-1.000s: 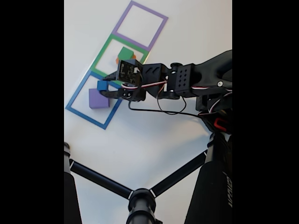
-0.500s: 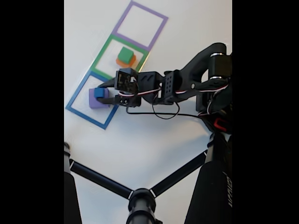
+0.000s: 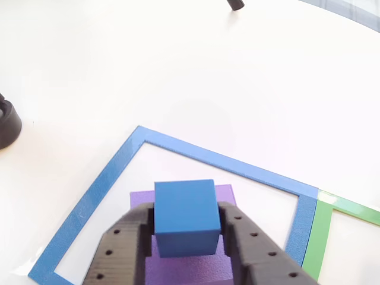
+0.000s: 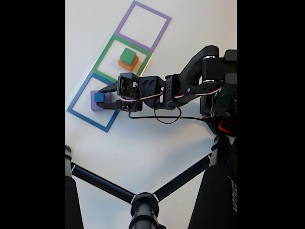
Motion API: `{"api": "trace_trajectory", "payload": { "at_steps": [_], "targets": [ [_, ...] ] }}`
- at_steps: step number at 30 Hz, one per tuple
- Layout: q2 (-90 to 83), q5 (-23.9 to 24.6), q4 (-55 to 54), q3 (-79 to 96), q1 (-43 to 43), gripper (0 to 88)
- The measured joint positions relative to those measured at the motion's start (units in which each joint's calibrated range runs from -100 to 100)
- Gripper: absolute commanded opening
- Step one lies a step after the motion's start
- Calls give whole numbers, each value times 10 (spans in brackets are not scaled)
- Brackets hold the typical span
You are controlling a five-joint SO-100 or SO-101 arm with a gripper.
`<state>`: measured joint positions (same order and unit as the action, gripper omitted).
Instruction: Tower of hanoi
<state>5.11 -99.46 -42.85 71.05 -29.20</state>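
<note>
In the other view my gripper (image 3: 185, 214) is shut on a blue cube (image 3: 185, 218), one black finger (image 3: 122, 249) pressed to each side. The cube sits over a larger purple block (image 3: 185, 270) inside the blue square outline (image 3: 107, 178); I cannot tell whether it touches the block. The fixed view shows the same: the gripper (image 4: 102, 98) holds the blue cube (image 4: 99, 97) above the purple block (image 4: 93, 105) in the blue square (image 4: 75, 103). A green cube (image 4: 127, 55) lies on an orange block (image 4: 131, 63) in the green square (image 4: 106, 52).
A purple square outline (image 4: 143, 7) lies beyond the green one with nothing in it. Black tripod legs (image 4: 102, 183) cross the near table. A black round foot (image 3: 7, 123) stands at the left edge of the other view. White table surrounds the squares.
The arm has stretched left and lower, carrying the blue cube from the blue square's right edge to over the purple block. The green and orange blocks stayed put.
</note>
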Motion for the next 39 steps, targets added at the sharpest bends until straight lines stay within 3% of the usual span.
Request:
{"api": "trace_trajectory", "payload": {
  "at_steps": [13,24,27,32,39],
  "targets": [
    [25,0,-19,-5,5,238],
    [-20,-5,9,-5,15,219],
    [-85,-5,64,-1,22,168],
    [-251,-5,225,14,47,2],
    [-511,-2,568,2,110,1]
  ]
}}
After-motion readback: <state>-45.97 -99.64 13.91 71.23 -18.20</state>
